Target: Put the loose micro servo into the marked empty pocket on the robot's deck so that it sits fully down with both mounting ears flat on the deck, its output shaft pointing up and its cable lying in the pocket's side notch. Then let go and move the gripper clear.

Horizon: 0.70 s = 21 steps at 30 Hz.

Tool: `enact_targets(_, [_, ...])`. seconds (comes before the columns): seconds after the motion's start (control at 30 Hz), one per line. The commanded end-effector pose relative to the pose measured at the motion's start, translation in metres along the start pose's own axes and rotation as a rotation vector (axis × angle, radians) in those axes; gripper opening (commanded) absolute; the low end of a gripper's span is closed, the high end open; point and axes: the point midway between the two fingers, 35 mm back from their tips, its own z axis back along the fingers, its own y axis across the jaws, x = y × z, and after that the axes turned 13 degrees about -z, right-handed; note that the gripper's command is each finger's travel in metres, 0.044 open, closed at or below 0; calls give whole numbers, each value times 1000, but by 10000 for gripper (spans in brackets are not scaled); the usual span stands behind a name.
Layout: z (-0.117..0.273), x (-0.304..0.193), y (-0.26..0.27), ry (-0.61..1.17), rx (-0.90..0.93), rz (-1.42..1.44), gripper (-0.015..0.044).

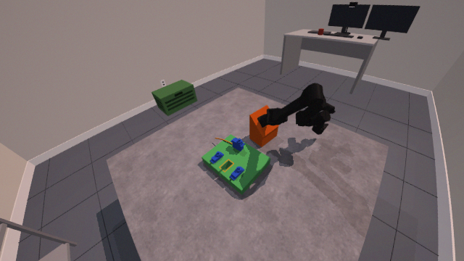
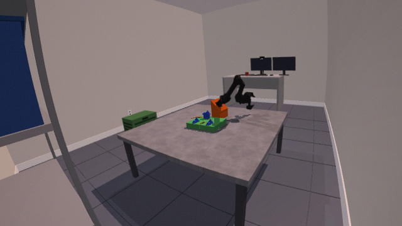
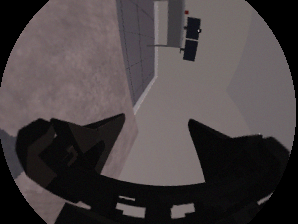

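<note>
The loose blue servo (image 1: 238, 143) (image 2: 206, 115) stands on the rear part of the green deck (image 1: 264, 159) (image 2: 216, 128), its orange cable reaching out to the left. It looks roughly upright; its shaft is too small to judge. The marked pocket (image 1: 223, 164), outlined in orange, is empty. It lies between two seated blue servos (image 1: 217, 157) (image 1: 237, 172) near the deck's front edge. My gripper (image 1: 327, 121) (image 2: 252, 102) (image 3: 157, 119) is open and empty, held in the air to the right of the deck, well away from the servo. The wrist view shows neither deck nor servo.
An orange block (image 1: 262, 138) (image 2: 218, 111) stands at the arm's base, just behind the deck. The deck rests on the grey table (image 1: 174, 181) (image 2: 176, 141). A green cabinet (image 1: 175, 97) stands left beyond the table, and a desk (image 1: 330, 40) with monitors stands behind.
</note>
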Motion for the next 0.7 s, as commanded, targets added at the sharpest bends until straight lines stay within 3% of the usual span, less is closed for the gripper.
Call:
enact_targets(0.0, [0, -16, 3, 43, 18, -37, 440])
enact_targets(0.67, [15, -84, 26, 227, 104, -222, 440])
